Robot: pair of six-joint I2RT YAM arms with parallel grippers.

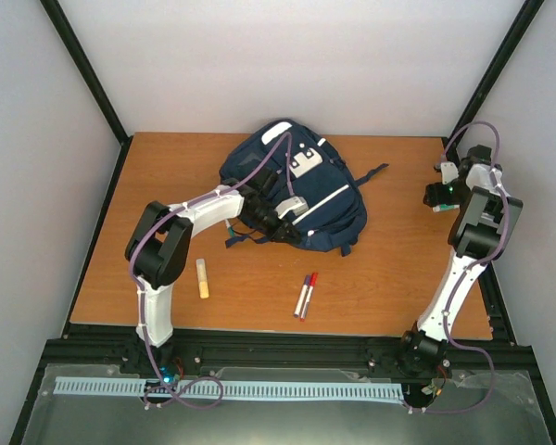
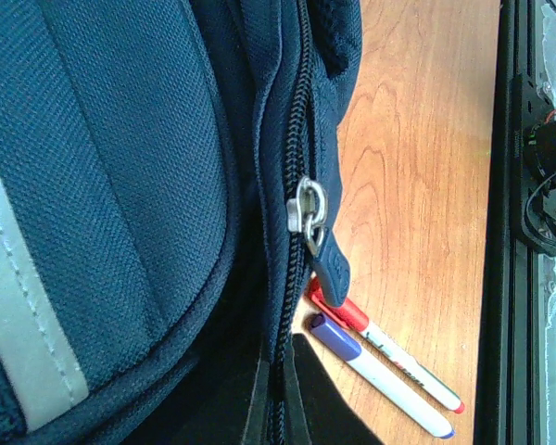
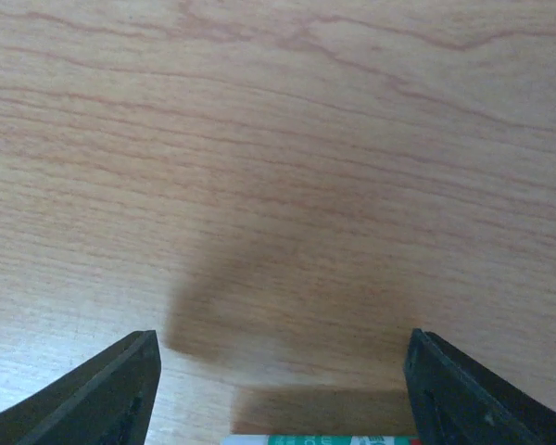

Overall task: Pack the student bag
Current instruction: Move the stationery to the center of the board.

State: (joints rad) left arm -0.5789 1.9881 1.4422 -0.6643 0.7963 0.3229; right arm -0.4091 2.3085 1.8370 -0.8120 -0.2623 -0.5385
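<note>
While the student bag (image 1: 324, 209) lies toward the back of the tabletop (image 1: 398, 278), its zip seam (image 2: 295, 120) is pinched by the left gripper (image 2: 280, 399) and the right gripper (image 3: 280, 343) is spread over a small white-and-green item, so the seam is best held taut while the slider (image 2: 308, 206) is drawn

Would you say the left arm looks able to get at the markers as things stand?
Not at once, probably: its pincer is shut on the bag. Once released, likely yes; the markers lie nearby on bare table.

Your wooden tabletop (image 1: 398, 269) holds the student bag (image 1: 329, 218) toward its far edge, two markers (image 1: 305, 295) near the near edge, a yellowish stick (image 1: 203, 278) leftward.
</note>
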